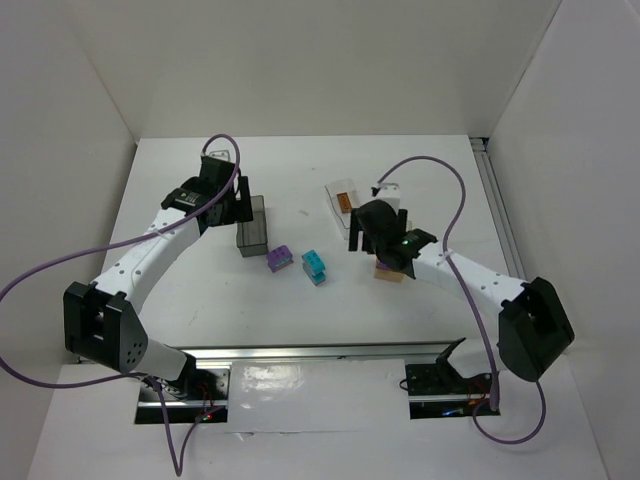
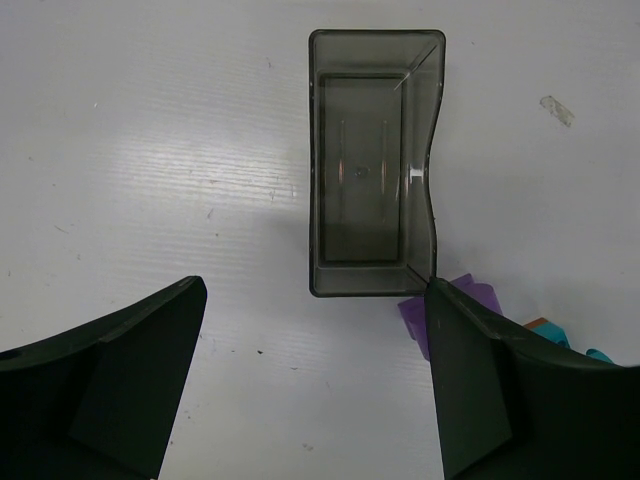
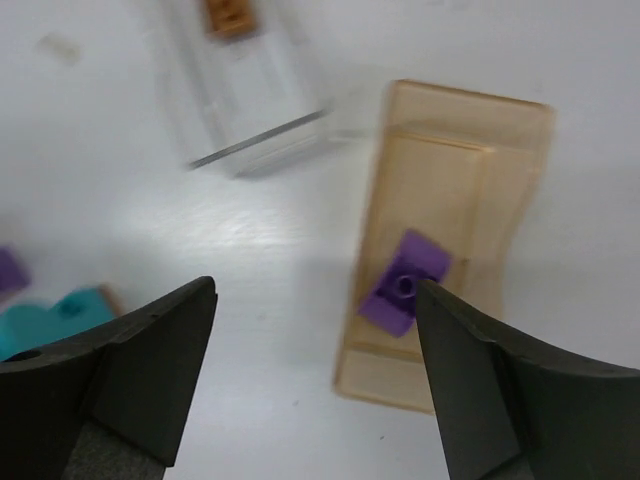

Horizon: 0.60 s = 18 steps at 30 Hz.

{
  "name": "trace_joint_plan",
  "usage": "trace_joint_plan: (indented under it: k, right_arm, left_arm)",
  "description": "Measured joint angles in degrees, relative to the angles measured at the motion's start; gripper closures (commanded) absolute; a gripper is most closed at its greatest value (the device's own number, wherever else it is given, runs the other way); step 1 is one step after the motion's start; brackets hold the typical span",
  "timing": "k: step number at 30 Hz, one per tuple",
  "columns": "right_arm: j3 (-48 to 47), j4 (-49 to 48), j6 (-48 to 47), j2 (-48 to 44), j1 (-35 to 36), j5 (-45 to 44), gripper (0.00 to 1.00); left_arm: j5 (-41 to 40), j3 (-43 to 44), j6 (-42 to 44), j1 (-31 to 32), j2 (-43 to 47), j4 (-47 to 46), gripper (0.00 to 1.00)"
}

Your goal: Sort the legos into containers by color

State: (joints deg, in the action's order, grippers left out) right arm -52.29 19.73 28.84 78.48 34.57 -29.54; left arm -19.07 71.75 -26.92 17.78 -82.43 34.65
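My left gripper (image 2: 315, 385) is open and empty above the table, just near the smoky grey box (image 2: 375, 165), which is empty; the box also shows in the top view (image 1: 252, 226). A purple brick (image 1: 279, 259) and a cyan brick (image 1: 315, 266) lie in the middle of the table. My right gripper (image 3: 315, 380) is open and empty above the tan box (image 3: 450, 240), which holds a second purple brick (image 3: 405, 282). The clear box (image 3: 245, 95) holds the orange-brown plate (image 3: 230, 15). In the top view the right gripper (image 1: 380, 235) covers most of the tan box (image 1: 388, 272).
White walls enclose the table on three sides. A metal rail (image 1: 300, 352) runs along the near edge. Purple cables loop over both arms.
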Motion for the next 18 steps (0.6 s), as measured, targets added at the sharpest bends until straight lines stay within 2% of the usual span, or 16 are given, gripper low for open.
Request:
trace_joint_plan:
  k: [3,7,11,14,18]
  right_arm:
    - [-0.55,-2.12,-5.51,-0.61,5.51,5.99,0.03]
    - [-4.0,-3.43,-11.65,1.62,12.07,13.31,0.02]
    - [-7.32,-5.03,-14.69,6.95,13.86,17.31,0.02]
    - [-7.87,-5.77,-15.91,10.8,13.94,18.8,0.08]
    - [-8.55,-5.92,-16.72,15.06,14.1,20.41,0.25]
  left_arm:
    - [-0.07,0.0,0.09,-0.02,0.0,0.0,0.05]
    - [-0.09,0.0,0.2,0.0,0.0,0.0,0.05]
    - [-0.09,0.0,0.83,0.0,0.0,0.0,0.05]
    - [-0.2,0.0,1.29,0.0,0.0,0.0,0.05]
    - [-0.26,0.0,1.33,-0.02,0.0,-0.02,0.05]
